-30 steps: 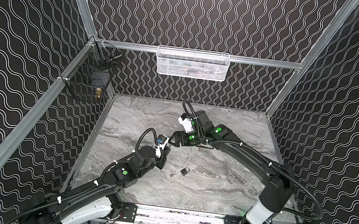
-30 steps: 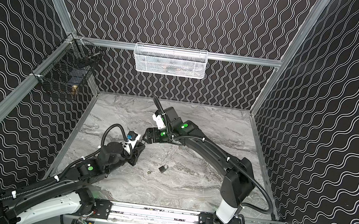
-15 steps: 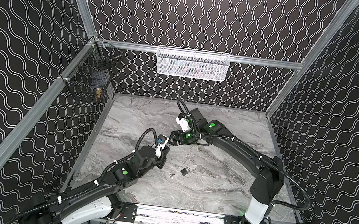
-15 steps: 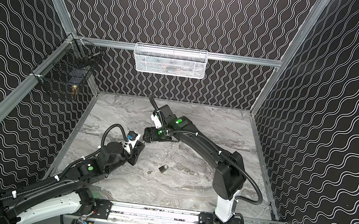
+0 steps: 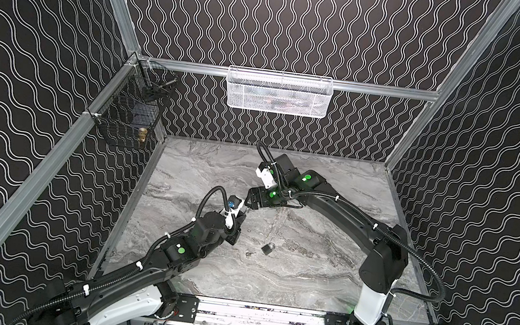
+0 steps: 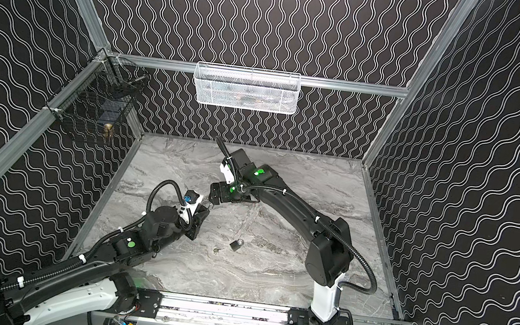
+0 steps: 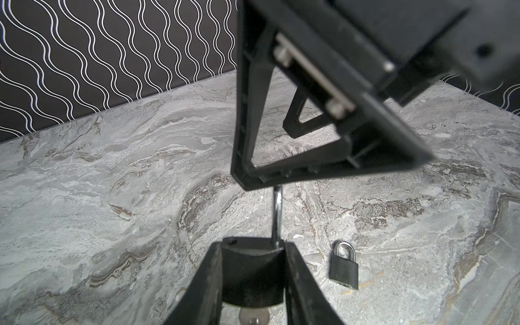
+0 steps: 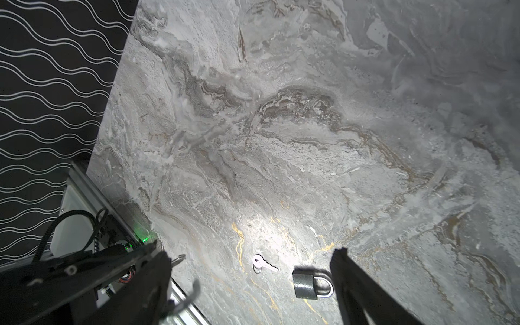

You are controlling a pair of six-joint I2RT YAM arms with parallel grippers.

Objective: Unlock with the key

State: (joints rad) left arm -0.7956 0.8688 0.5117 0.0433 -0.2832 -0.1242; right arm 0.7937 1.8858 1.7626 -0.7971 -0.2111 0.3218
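Since a second ago the right arm's elbow has swung in toward the middle of the marbled grey table. On the back rail hangs a white mesh basket; what lies in it is only a dim blur through the mesh. On the left rail hangs a black wire basket holding a small brass-coloured piece and a dark boxy shape that cannot be made out. The left gripper is clamped partway closed on the matte black body of a padlock, held above the table. Its rounded steel shackle stands up from one side, and the other hole in the body's top is bare. The shackle's upper end is hidden behind a finger of the right gripper, whose jaws stand wide apart and grip nothing. Under the body a round metal piece is cut off by the frame edge. A second padlock, shackle closed, and a small silver key lie flat near each other on the table.
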